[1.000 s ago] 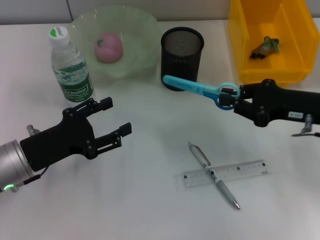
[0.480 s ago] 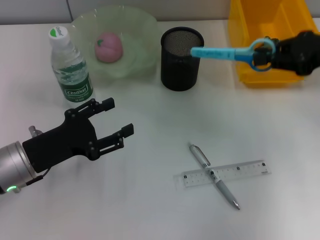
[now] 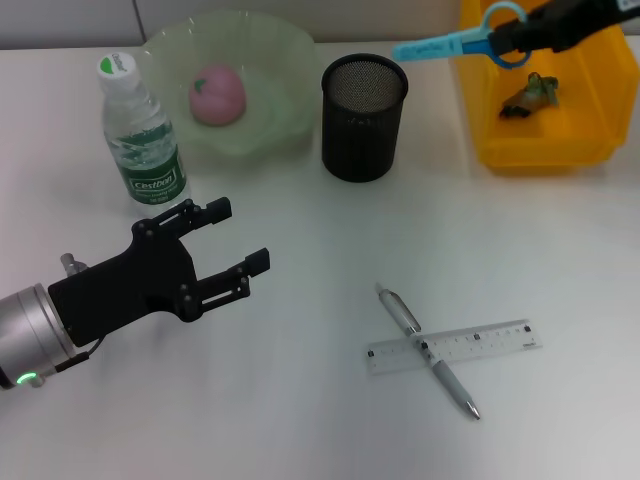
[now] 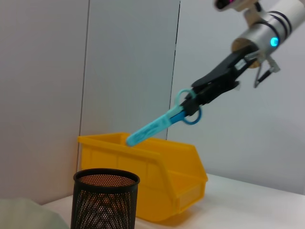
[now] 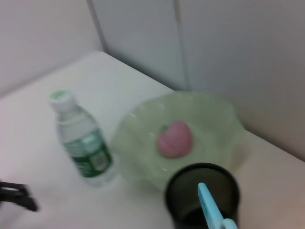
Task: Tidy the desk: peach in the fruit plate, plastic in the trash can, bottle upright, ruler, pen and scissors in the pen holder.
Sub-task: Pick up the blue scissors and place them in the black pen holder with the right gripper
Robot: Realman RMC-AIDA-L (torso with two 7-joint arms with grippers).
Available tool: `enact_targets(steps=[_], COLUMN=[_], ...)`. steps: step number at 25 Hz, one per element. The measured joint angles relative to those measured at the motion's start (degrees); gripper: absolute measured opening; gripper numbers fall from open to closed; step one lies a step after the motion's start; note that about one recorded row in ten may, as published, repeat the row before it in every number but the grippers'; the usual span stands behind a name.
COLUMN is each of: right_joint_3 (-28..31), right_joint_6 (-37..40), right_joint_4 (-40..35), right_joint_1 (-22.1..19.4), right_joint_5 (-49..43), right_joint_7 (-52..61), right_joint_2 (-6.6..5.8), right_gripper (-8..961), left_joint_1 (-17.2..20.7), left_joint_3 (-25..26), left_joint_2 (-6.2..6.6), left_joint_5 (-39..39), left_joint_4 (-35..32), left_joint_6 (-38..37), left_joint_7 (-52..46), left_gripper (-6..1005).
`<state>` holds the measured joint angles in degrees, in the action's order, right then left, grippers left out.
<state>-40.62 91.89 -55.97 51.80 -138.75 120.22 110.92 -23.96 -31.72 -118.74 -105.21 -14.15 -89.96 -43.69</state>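
Jaws of the right gripper [image 3: 522, 34] clamp the scissors [image 3: 452, 42] by the handle, raised far right of the holder [image 3: 364, 115]. Tip the blades downward, centre them over its mouth, then lower. Left gripper [image 3: 215, 250] hovers open, near left.

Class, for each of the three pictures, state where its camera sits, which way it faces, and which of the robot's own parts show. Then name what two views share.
Head view: above, looking down on the desk; left claw open, right claw holding scissors.
Left wrist view: low, facing the pen holder and yellow bin; shows the right claw.
Right wrist view: high, facing bottle, peach; shows the left claw's fingertip.
All share the pen holder and scissors.
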Motion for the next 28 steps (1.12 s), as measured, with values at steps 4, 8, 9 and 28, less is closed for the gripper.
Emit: enact_targets(steps=[4,8,9,28], right_joint_3=[-8.06,-13.27,-13.67,-20.33], right_joint_6=[-5.85,-10.13,-10.71,-22.29], right_joint_4=[0.76,1.53,1.76,11.34], right_joint_1=[1.94,3.5,3.81,9.22], right_joint_5=[-1.34,-3.71,-4.2,-7.67], right_joint_7=[4.31,7.52,7.76,9.83], right_joint_2=[0.66,1.84,2.12,5.59], right_gripper=[114,117,118,132], left_joint_1=[-0.05,-0.23,-0.25,0.43], left_joint_3=[0.0,0.06,0.09,0.09], left_joint_2=[-0.05,-0.08,-0.08,0.0], left_joint_5=[0.01,0.06,0.06,0.61], left_joint_4=[0.17,0.79,0.83,1.72], left_joint_6=[0.5,0.77,0.79,0.28], left_joint_7=[0.01,0.01,0.01,-0.27], left_gripper=[788,788,788,787])
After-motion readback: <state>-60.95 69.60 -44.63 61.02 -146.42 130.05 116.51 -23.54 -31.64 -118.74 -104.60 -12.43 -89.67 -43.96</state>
